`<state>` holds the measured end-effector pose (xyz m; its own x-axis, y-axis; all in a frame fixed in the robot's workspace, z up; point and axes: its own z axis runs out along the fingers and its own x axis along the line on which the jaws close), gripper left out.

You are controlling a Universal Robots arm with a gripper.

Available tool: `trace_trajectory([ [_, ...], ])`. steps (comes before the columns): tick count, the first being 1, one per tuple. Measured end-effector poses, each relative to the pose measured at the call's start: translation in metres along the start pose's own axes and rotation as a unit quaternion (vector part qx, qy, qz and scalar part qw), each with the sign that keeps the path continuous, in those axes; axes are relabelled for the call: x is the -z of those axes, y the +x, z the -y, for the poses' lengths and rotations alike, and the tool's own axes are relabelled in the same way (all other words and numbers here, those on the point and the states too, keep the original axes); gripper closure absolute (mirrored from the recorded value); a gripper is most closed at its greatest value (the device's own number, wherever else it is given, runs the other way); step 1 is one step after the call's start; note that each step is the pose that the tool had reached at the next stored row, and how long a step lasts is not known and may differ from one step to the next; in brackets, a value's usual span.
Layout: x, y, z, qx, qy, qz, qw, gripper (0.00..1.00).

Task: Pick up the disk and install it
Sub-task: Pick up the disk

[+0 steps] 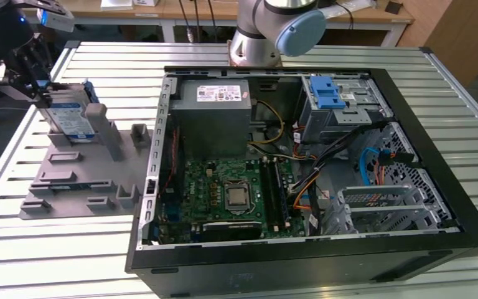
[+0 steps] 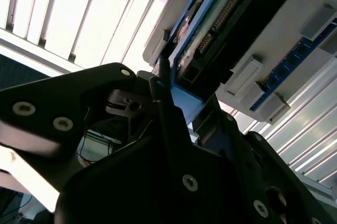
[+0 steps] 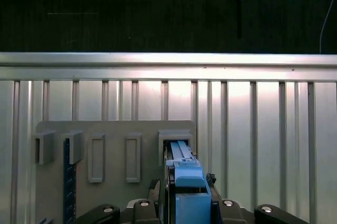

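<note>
- One hand (image 1: 38, 84) is seen near the exterior view's left edge, above the grey holder plate (image 1: 65, 187). It is closed on the disk (image 1: 66, 118).
- In the first wrist view the hand (image 3: 187, 183) is set astride the disk (image 3: 181, 153), which is seen edge-on. The blue carrier frame is gripped between dark fingers, one on each side.
- In the second wrist view a thin dark finger (image 2: 162, 97) is pressed along the blue edge of the disk (image 2: 221, 23), and the disk's connector end is turned towards the camera.
- The disk is held upright on its edge, with its labelled face turned outward in the exterior view. The hand is placed at its upper end.
- The lower edge of the disk is met by the holder plate, just beside a grey upright post (image 1: 98, 121). Whether it is lifted clear of the plate cannot be told.
- The holder plate is laid flat on the slatted metal counter (image 1: 23, 249), just beside the open computer case (image 1: 438, 187), on the exterior view's left of it.
- Inside the case a bright blue latch (image 1: 330, 94) is seen on the drive bay at the far corner, well apart from the hand and the disk.
- A green motherboard (image 1: 222, 187) is exposed on the case floor, between the holder plate and the drive bay.
</note>
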<state>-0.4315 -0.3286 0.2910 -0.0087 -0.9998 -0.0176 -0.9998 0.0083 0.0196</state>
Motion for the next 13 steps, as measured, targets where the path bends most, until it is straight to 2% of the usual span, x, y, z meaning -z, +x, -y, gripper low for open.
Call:
trace_trajectory([
  [1, 0.0001, 0.0, 0.0, 0.0, 0.0002, 0.0001, 1.0, 0.56],
  [6, 0.0003, 0.0, 0.0, 0.0, 0.0001, 0.0001, 1.0, 0.56],
  [8, 0.0003, 0.0, 0.0, 0.0, 0.0001, 0.0, 1.0, 0.57],
  [9, 0.0003, 0.0, 0.0, 0.0, 0.0002, 0.0001, 1.0, 0.64],
  [13, 0.0037, -0.0001, -0.0001, 0.0, 0.0001, 0.0001, 1.0, 0.64],
])
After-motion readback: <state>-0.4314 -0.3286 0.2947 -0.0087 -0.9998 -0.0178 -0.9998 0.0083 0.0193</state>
